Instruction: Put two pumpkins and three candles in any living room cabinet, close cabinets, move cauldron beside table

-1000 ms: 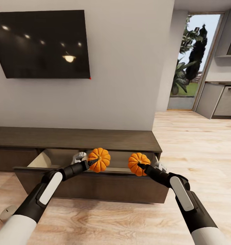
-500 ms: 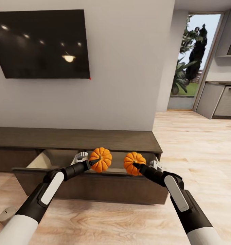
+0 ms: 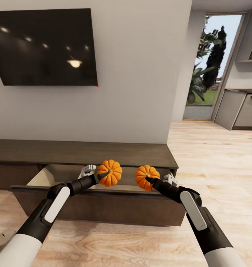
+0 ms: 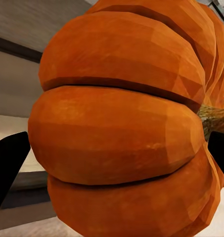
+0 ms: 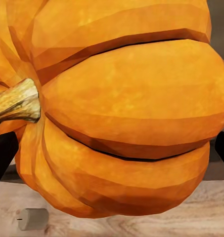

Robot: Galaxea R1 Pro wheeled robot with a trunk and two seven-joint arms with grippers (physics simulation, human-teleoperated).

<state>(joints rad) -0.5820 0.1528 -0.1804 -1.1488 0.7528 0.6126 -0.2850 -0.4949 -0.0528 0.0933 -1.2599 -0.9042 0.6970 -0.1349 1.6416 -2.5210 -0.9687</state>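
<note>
Since a second ago your right tool [image 3: 149, 180] has carried its pumpkin [image 3: 146, 177] inward toward the left pumpkin [image 3: 109, 172], which the left tool [image 3: 102, 175] pinches above the cabinet's [image 3: 85, 152] open drawer [image 3: 40, 174]. At the left wrist, pumpkin [image 4: 126, 123] fills the grip. At the right wrist, likewise [image 5: 126, 108]; a candle [image 5: 32, 218] lies on the floor. You're mid-stowing: lower both, then let go.

Matt ribbed pumpkins [image 3: 109, 173], dark wood-grain cabinet [image 3: 85, 152], glossy TV [image 3: 44, 46].
</note>
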